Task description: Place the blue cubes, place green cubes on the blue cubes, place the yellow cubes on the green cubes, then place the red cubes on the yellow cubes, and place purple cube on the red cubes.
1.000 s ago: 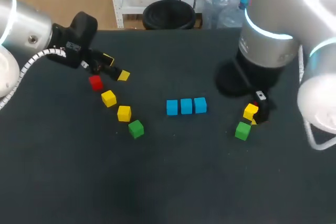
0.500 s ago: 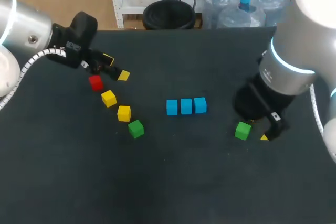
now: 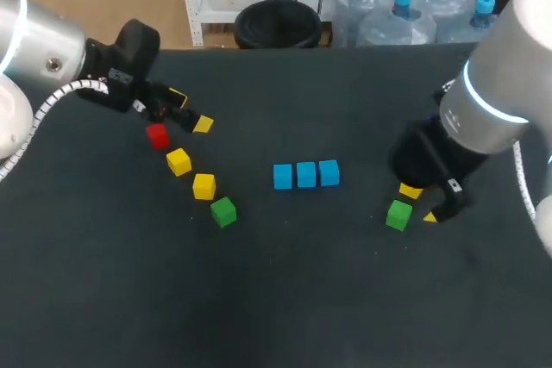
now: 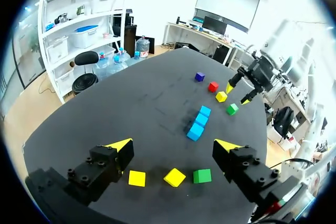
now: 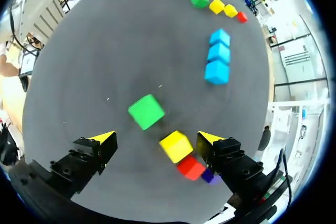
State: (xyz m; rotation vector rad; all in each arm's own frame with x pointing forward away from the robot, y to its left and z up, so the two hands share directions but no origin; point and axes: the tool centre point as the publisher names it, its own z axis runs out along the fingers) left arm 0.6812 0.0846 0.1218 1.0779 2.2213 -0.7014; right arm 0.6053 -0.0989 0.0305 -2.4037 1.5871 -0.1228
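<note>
Though three small blue cubes (image 3: 306,174) lie in a row, nothing is stacked on them. My right gripper (image 5: 156,137) gapes empty by a small green cube (image 5: 146,111); my left gripper (image 4: 174,144) spread wide, holding nothing.

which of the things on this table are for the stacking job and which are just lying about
For the job: three blue cubes, two green cubes, three yellow cubes, two red cubes, one purple cube.
Just there: the black table they sit on.
</note>
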